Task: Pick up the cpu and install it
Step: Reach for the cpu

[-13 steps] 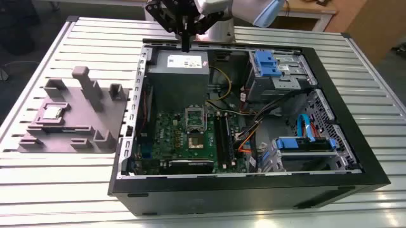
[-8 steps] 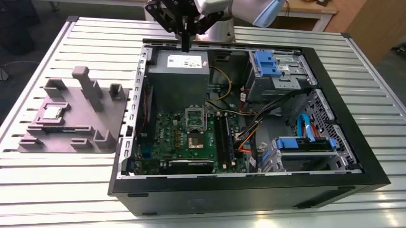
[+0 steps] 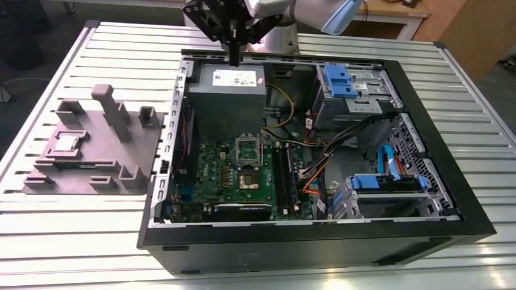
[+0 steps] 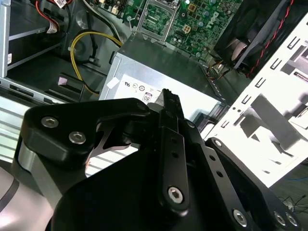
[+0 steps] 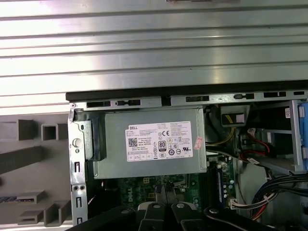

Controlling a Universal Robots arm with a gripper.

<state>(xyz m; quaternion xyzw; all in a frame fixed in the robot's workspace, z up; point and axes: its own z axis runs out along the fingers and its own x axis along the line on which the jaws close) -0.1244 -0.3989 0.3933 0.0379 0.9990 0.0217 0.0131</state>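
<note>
The cpu [image 3: 66,143], a small silvery square chip, lies in a pocket of the grey holder block [image 3: 96,163] on the table, at the exterior view's left, outside the computer case. My gripper [image 3: 234,59] hangs over the far edge of the open case [image 3: 451,199], above the silver-grey power supply box [image 3: 226,90], well away from the chip. Its black fingers [image 4: 168,98] are pressed together with nothing between them. The motherboard's socket [image 3: 248,179] sits in the middle of the green board with its frame lifted.
The case holds blue drive brackets [image 3: 387,181], cable bundles [image 3: 322,163] and black memory slots [image 3: 284,172] beside the socket. The power supply [image 5: 149,144] lies right below the fingers [image 5: 162,192]. Ribbed metal table [image 3: 81,229] surrounds the case and holder.
</note>
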